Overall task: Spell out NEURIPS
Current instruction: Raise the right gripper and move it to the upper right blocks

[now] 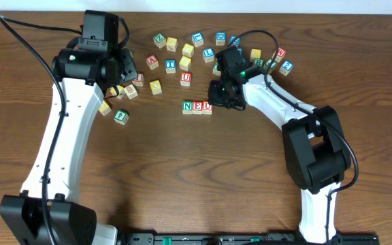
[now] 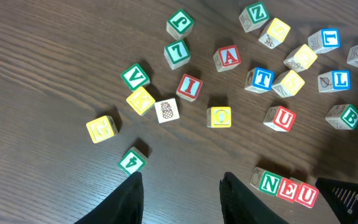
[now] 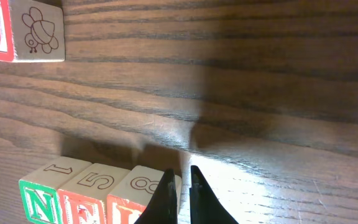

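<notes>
The N-E-U row (image 1: 197,107) sat mid-tabletop (image 1: 182,177). The right fingers (image 3: 168,196), pinched shut and empty, hung at its U end. The left fingers (image 2: 128,196) stood apart, holding nothing.

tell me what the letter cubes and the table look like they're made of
The letter cubes look like light wood: pale matt faces with numbers and pictures printed on, coloured borders around the letters. The table shows dark brown wood grain with a soft sheen under the light; solid wood, veneer or laminate cannot be told apart.
</notes>
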Controlling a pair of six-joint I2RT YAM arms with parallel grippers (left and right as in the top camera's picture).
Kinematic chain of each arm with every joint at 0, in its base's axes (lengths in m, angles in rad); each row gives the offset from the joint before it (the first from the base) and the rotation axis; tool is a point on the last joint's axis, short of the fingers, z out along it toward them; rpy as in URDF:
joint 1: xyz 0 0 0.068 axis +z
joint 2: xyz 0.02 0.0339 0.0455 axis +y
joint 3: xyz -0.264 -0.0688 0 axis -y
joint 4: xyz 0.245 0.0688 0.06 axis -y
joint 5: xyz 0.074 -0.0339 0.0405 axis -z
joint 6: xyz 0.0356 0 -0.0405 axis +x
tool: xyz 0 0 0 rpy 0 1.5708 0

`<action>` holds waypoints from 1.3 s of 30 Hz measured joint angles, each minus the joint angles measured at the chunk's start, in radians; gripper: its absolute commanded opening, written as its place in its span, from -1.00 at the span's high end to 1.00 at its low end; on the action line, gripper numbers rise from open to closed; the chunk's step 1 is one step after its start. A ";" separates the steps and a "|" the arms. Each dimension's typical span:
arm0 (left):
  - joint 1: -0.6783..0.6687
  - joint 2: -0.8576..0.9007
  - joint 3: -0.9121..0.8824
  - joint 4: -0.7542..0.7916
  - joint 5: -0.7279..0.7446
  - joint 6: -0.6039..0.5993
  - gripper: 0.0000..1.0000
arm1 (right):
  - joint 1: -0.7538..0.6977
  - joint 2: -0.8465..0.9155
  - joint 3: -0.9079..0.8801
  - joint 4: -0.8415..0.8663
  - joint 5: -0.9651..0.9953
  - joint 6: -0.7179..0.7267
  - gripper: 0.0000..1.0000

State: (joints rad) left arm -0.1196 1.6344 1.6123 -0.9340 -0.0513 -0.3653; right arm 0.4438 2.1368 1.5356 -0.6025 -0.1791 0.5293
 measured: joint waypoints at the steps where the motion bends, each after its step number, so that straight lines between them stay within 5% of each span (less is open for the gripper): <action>1: 0.000 0.000 0.000 0.000 0.000 0.000 0.20 | 0.000 0.000 0.000 0.002 0.000 -0.003 0.93; 39: 0.000 0.000 0.000 0.000 0.000 0.000 0.21 | 0.048 0.000 0.000 0.063 -0.008 -0.137 0.85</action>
State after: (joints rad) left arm -0.1196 1.6344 1.6123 -0.9340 -0.0513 -0.3653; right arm 0.4923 2.1368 1.5356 -0.5392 -0.1871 0.3927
